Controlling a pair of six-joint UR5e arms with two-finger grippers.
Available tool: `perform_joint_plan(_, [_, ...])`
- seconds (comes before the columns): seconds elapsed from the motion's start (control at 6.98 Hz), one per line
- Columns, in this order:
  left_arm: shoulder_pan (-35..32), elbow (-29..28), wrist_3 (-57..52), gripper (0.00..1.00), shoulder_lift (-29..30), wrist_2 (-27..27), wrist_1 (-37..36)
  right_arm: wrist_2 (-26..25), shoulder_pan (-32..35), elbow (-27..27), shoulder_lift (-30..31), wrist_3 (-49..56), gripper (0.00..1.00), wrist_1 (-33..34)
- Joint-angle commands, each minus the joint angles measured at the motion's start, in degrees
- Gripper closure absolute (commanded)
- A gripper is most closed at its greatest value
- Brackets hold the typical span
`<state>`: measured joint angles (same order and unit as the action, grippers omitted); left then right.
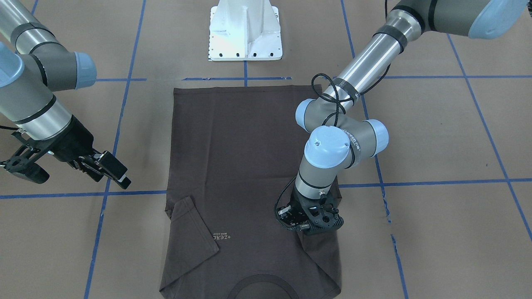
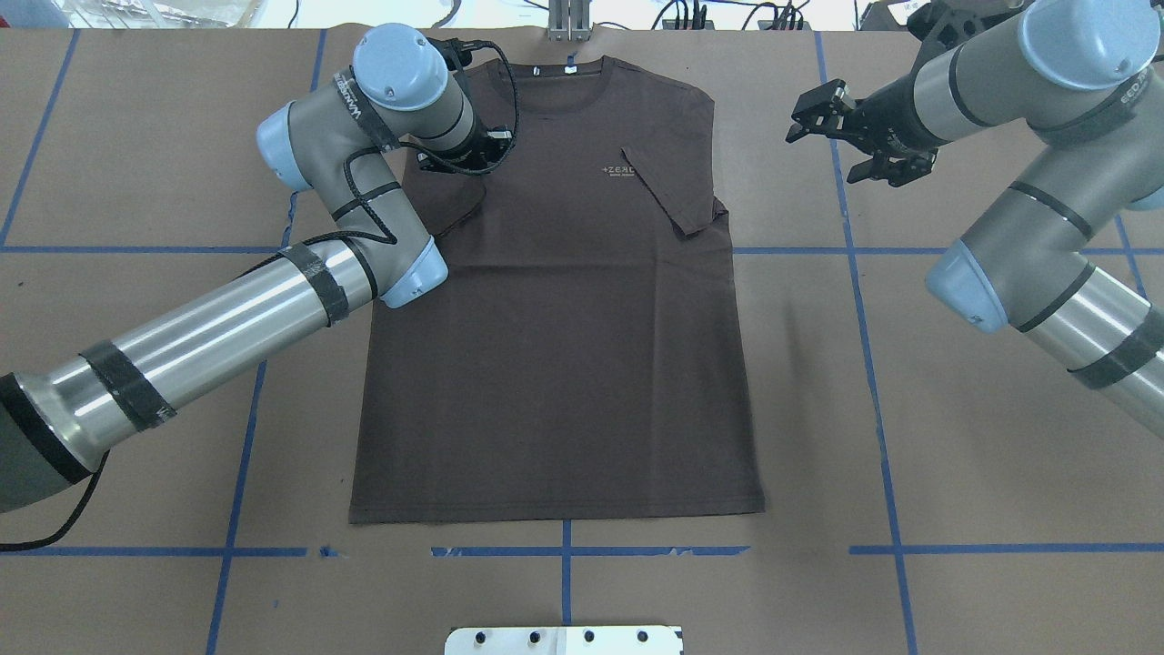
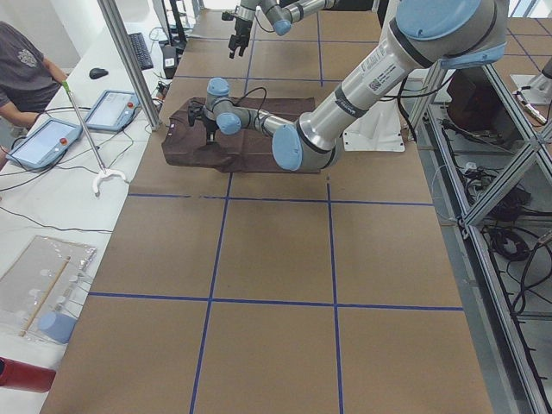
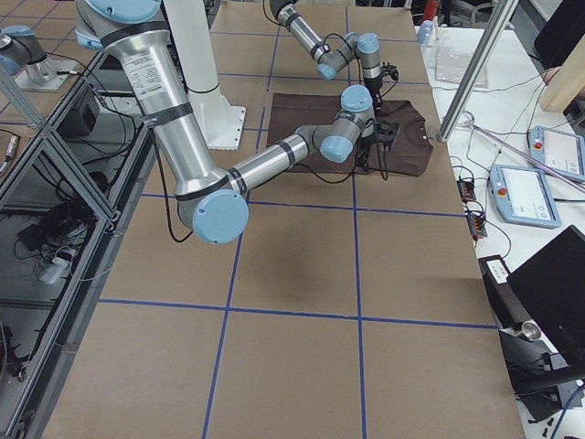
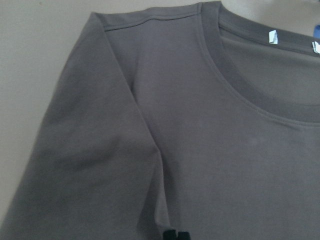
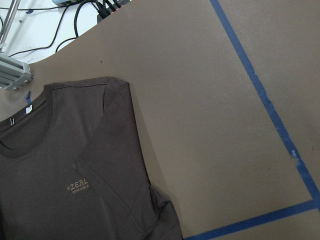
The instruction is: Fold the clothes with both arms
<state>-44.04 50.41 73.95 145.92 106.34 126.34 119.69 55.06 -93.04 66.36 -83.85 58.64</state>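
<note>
Already folded at both sleeves, a dark brown T-shirt lay flat in the middle of a paper-covered table marked with blue tape lines. Its hem lay toward the robot and its collar at the far edge. The sleeve on the robot's right was turned in over the chest, its edge just beside the small pale logo. The left claw pointed down onto the end of the other sleeve, also turned in over the chest. Its wrist camera showed two black fingertips drawn narrow, close together on the cloth at the foot of a crease running from the sleeve seam. The right claw hung above bare table, off the shirt on the robot's right, its fingers spread wide and holding nothing. Two small white tags showed inside the neck. A white metal pedestal stood just past the hem.
</note>
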Motion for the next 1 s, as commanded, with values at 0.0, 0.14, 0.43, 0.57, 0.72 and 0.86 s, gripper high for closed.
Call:
perform_joint_plan(0.0, [0.09, 2.3, 3.37, 0.42, -0.8, 0.26, 0.74, -1.11, -2.4, -0.56, 0.69, -0.26, 0.0, 0.07])
perform_joint_plan(0.14, [0.0, 11.54, 3.48, 0.42, -6.81, 0.35, 0.75, -4.26, -5.98, -3.35, 1.22, -0.35, 0.0, 1.11])
perform_joint_plan(0.43, [0.18, 30.98, 3.57, 0.39, -20.36, 0.53, -0.04, -13.48, -17.39, -15.01, 5.96, -6.38, 0.01, 12.13])
perform_joint_plan(0.57, [0.44, 35.67, 3.57, 0.38, -23.19, 3.75, -0.04, -17.78, -24.58, -19.15, 6.06, -12.5, 0.01, 19.85])
perform_joint_plan(0.72, [0.44, 36.76, 3.4, 0.34, -23.57, 8.05, 0.13, -23.91, -30.74, -22.15, 5.89, -16.92, 0.02, 23.85])
perform_joint_plan(0.86, [0.44, 36.95, 3.14, 0.35, -23.66, 10.96, 0.39, -25.19, -35.5, -23.23, 6.41, -22.88, 0.06, 24.15])
